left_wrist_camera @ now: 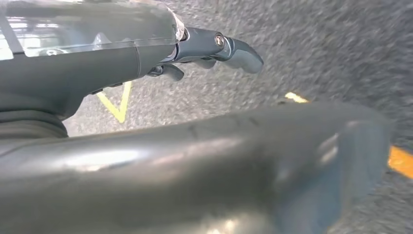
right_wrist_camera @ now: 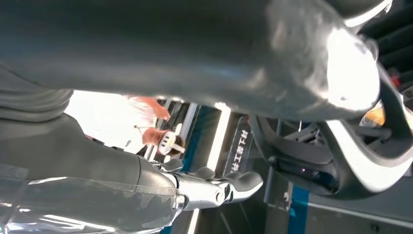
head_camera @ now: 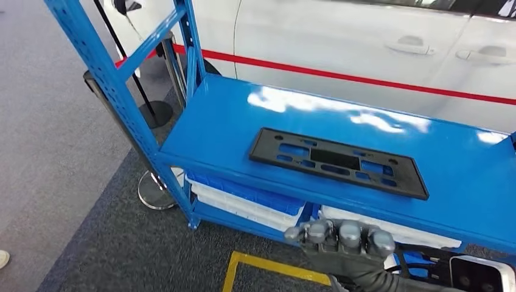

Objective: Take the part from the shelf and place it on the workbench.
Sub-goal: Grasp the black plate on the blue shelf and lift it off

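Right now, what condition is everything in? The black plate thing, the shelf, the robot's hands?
Black part: lying flat on the top shelf, untouched.
Blue shelf: upright, top deck carrying the part, white trays stowed on the level below.
Right hand: raised in front of the shelf, below the part, fingers curled, holding nothing.
Left hand: over the grey floor, holding nothing.

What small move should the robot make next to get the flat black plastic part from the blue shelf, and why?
Probably raise the right hand and reach forward over the shelf edge. It hangs below the blue metal shelf top, fingers curled and holding nothing, while the flat black rectangular plastic part with slots lies untouched above it.
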